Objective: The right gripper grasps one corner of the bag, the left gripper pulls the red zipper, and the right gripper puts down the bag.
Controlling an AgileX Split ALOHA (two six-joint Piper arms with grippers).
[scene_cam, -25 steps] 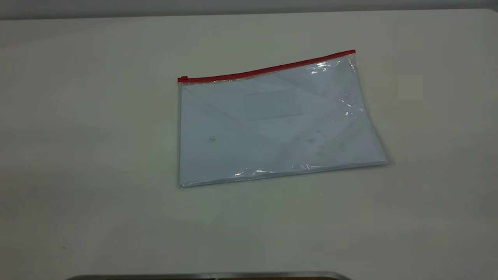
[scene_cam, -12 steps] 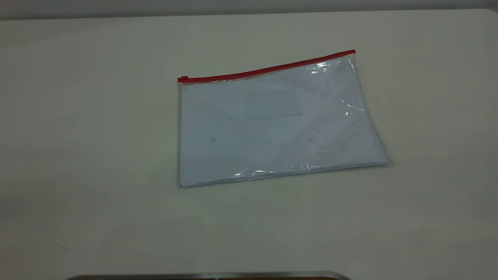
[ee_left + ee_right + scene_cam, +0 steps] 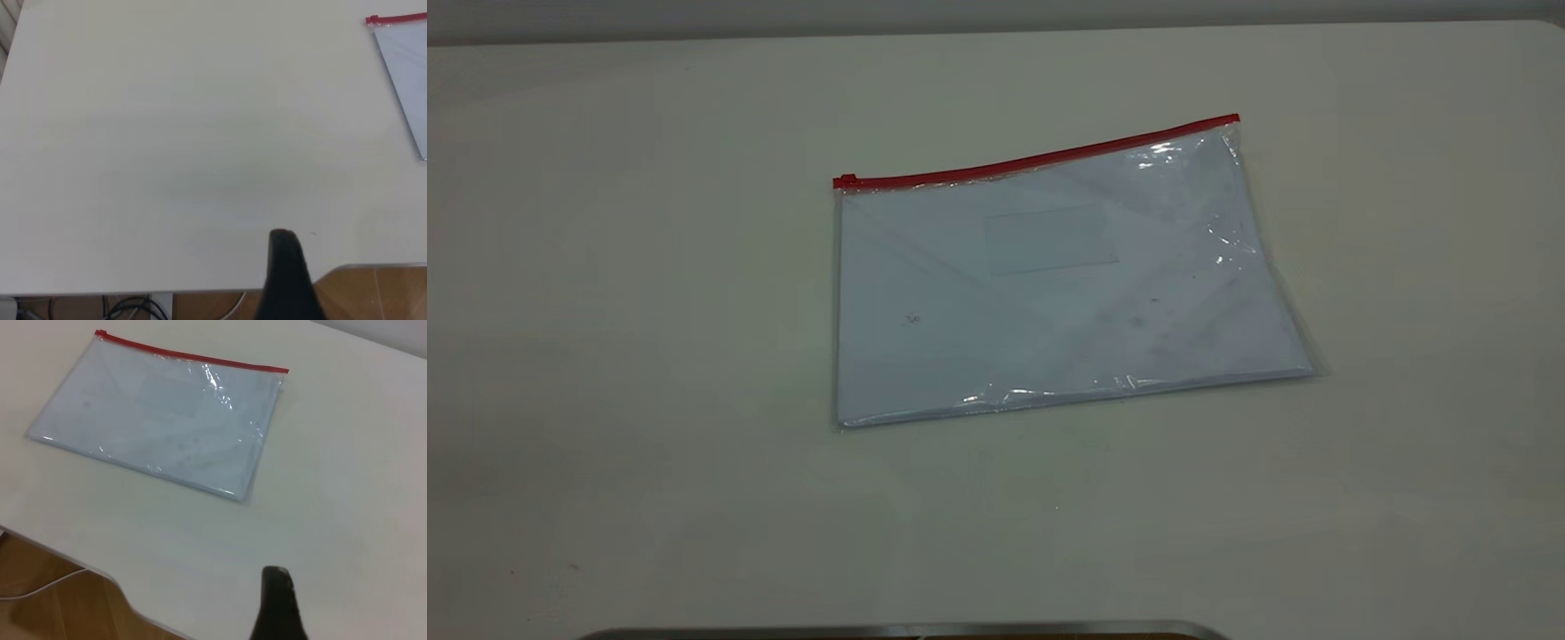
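Note:
The bag lies flat in the middle of the table, clear plastic with white paper inside. The red zipper runs along its far edge, with the slider tab at the left end. The right red-tipped corner lies on the table. Neither gripper shows in the exterior view. In the left wrist view my left gripper is one black tip near the table edge, far from the bag's corner. In the right wrist view my right gripper is one black tip, well short of the bag. Both hold nothing.
The pale table is bare around the bag. A metal-rimmed edge shows at the near side. Wooden floor and cables show below the table edge in the left wrist view.

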